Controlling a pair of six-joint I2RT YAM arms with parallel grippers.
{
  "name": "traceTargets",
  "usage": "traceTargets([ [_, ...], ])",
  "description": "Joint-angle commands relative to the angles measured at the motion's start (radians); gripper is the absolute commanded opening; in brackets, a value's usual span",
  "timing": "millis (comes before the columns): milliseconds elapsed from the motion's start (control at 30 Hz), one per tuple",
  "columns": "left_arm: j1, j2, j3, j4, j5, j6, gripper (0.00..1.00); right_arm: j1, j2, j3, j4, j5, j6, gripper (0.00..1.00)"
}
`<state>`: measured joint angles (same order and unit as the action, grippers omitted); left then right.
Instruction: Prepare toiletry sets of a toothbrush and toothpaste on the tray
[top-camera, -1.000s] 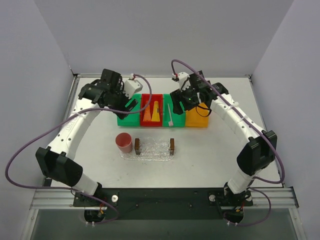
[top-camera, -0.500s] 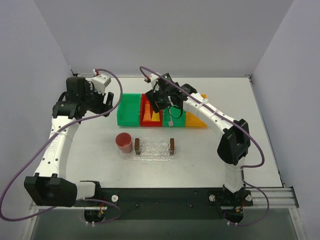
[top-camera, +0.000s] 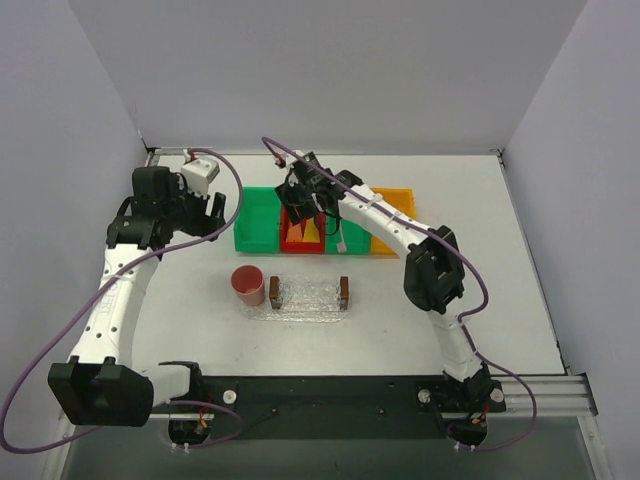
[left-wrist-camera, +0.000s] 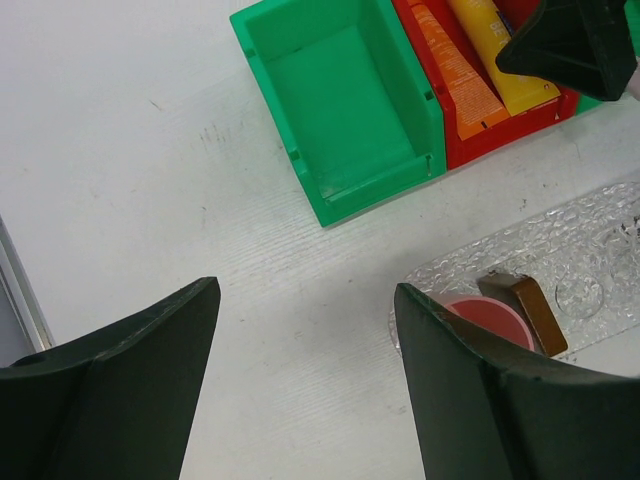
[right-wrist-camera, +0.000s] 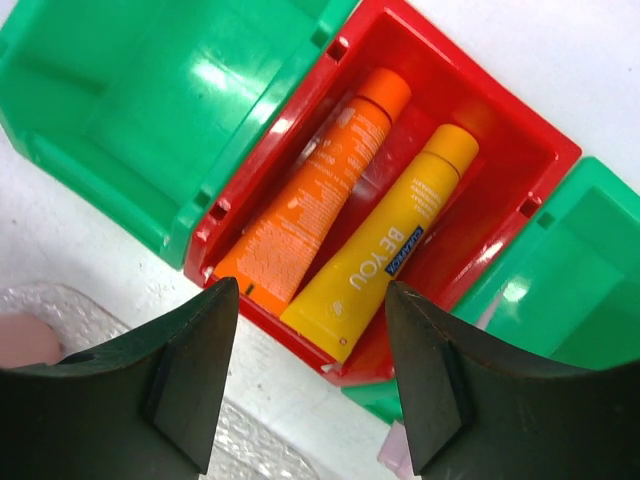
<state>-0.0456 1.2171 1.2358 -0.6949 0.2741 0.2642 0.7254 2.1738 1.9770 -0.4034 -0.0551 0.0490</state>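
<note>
**Ana:** Now that the right gripper (right-wrist-camera: 310, 330) hangs over the red bin (right-wrist-camera: 480, 100), what are its fingers doing?

**Ben:** They are apart, with nothing between them. Right under them lie the two toothpaste tubes, the orange tube (right-wrist-camera: 310, 200) and the yellow tube (right-wrist-camera: 385, 255), side by side in the bin.

**Ana:** Was it there a moment ago?

**Ben:** No. It was farther right, near the orange bin (top-camera: 400, 196). The arm has swung across to the red one.

**Ana:** And the left gripper (left-wrist-camera: 305, 300)?

**Ben:** Its fingers are wide apart too, and empty. Before, it was over the left green bin (left-wrist-camera: 340, 100). Now it has backed off over the bare table (left-wrist-camera: 120, 150), out of the way.

**Ana:** So what does that mean?

**Ben:** I think the right arm is getting ready to go down for a tube, and the left arm has made room for it.

**Ana:** Where is the toothbrush (top-camera: 341, 236)?

**Ben:** It is in the other green bin (right-wrist-camera: 570, 300), just right of the red one. The tray (top-camera: 308, 295) sits nearer the arms, beside the pink cup (top-camera: 247, 285), with nothing in it. No set is made yet.
</note>
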Motion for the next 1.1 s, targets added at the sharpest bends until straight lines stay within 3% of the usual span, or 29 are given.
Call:
traceTargets([
  [0, 0.006, -0.033, 0.001, 0.064, 0.007, -0.016, 0.81, -0.015, 0.052, 0.077, 0.002, 0.001, 0.072, 0.56],
  [1067, 0.007, -0.027, -0.050, 0.086, 0.030, 0.044, 0.81, -0.024, 0.250, 0.232, -0.098, -0.019, 0.192, 0.55],
])
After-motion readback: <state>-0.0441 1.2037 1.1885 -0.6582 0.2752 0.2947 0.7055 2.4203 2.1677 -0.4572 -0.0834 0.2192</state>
